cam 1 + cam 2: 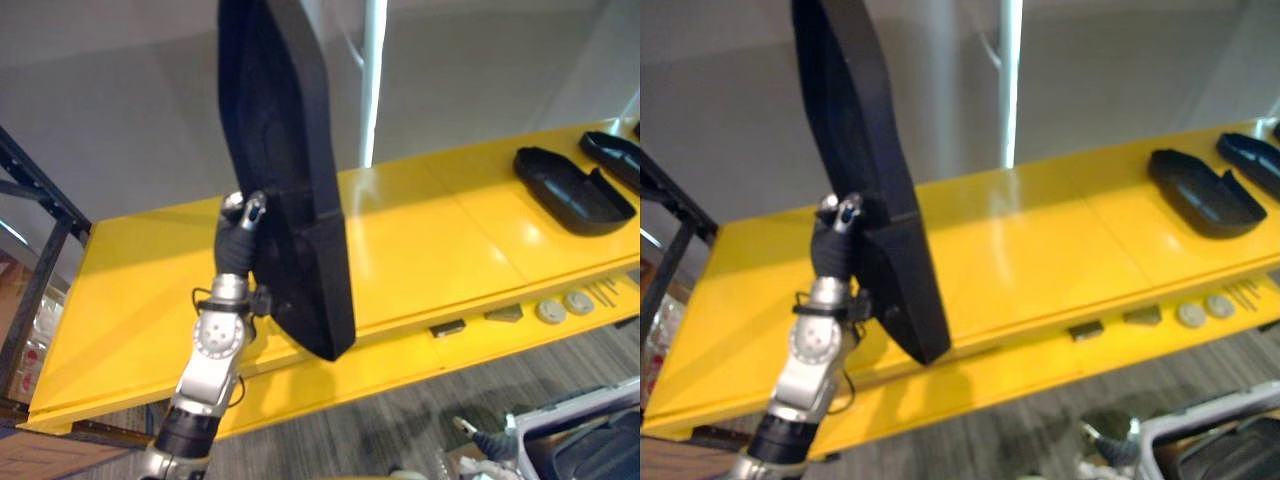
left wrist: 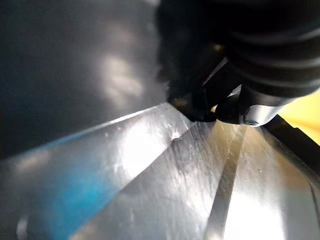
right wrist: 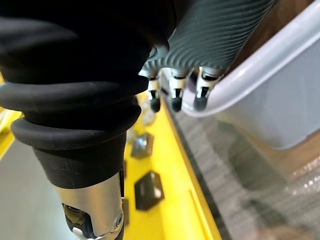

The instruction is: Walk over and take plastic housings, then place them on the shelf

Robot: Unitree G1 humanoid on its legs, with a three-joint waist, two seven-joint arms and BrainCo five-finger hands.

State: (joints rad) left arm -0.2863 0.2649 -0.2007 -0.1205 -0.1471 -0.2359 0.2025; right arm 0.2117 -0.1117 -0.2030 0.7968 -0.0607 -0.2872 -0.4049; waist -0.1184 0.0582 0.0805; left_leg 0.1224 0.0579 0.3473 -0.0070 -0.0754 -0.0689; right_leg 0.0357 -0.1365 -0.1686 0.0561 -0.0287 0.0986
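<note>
Plastic housing point(image 1: 285, 150) is in the left hand point(image 1: 238, 245), held up on end. Its long axis runs near vertical, the narrow lower end hangs at the front lip of the yellow shelf point(image 1: 430, 250), and the top runs out of both eye views. The hand grips it low on one edge, with the fingers wrapped onto the black body. The left wrist view shows that body right against the palm, so I read it as a firm hold, though most of the fingers are hidden behind the part. The key relation is that the bare stretch of shelf lies just behind the housing and to its right, so my call is the part has to tip from upright to flat and go in over the lip. At least three more housings point(image 1: 572, 188) already lie flat at the far right end of the shelf, well apart from this one, so the middle looks free. The right hand point(image 3: 172, 92) hangs low by the rim of a white bin point(image 3: 260, 75), fingers relaxed, nothing in them, away from the job. Risk: the long part swings on a low grip, and the bottom end could catch the lip.
</note>
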